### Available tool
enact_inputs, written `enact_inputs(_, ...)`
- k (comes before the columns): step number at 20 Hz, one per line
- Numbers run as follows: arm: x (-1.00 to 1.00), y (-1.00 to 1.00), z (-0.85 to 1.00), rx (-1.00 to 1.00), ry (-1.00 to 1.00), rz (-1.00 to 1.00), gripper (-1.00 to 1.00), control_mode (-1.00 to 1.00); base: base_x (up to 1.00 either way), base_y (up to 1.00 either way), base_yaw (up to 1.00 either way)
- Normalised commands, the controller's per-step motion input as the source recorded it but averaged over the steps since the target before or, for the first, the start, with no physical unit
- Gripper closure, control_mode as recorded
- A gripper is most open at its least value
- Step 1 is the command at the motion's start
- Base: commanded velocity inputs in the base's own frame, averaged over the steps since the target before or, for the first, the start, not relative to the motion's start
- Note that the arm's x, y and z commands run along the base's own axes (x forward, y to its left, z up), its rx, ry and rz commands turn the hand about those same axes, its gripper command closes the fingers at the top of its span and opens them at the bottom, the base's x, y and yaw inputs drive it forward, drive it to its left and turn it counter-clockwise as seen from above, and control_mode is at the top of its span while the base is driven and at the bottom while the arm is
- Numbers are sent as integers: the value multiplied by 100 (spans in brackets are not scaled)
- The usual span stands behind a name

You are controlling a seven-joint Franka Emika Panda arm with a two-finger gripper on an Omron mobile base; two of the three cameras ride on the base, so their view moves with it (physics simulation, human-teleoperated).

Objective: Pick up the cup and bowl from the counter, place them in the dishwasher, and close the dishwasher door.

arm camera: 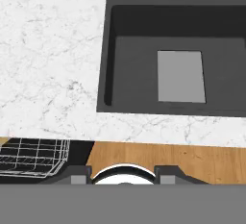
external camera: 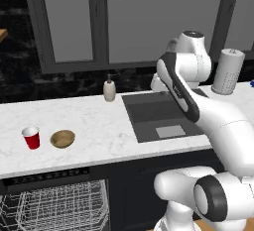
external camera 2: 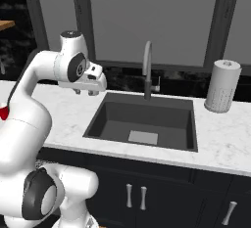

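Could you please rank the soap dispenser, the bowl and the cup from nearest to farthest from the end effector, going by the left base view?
The end effector hangs by the sink's left edge.
1. Soap dispenser, at the back of the counter, just left of the sink.
2. Bowl, further left, towards the front.
3. Cup, left of the bowl.

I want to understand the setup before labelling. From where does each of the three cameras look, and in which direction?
Left base view: behind the arm to its left, looking forward and down at the counter with the cup, bowl and open dishwasher; the arm rises at lower right.
Right base view: behind the arm to its right, facing the sink and faucet; the arm rises at lower left, tool over the counter.
Hand view: on the hand, looking down at the sink edge; fingertips at the bottom.
Shared: both base views show the sink and paper towel roll.
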Motion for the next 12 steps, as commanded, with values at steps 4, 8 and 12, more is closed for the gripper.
enact_inputs(4, -51, 12, -1, 5, 0, 1, -100, -100, 0, 0, 0)
enact_inputs(8, -82, 27, 0, 18, -1, 0, -100, -100, 0, 0, 0)
enact_inputs(12, -72, 20, -3, 11, 0, 0, -100, -100, 0, 0, 0)
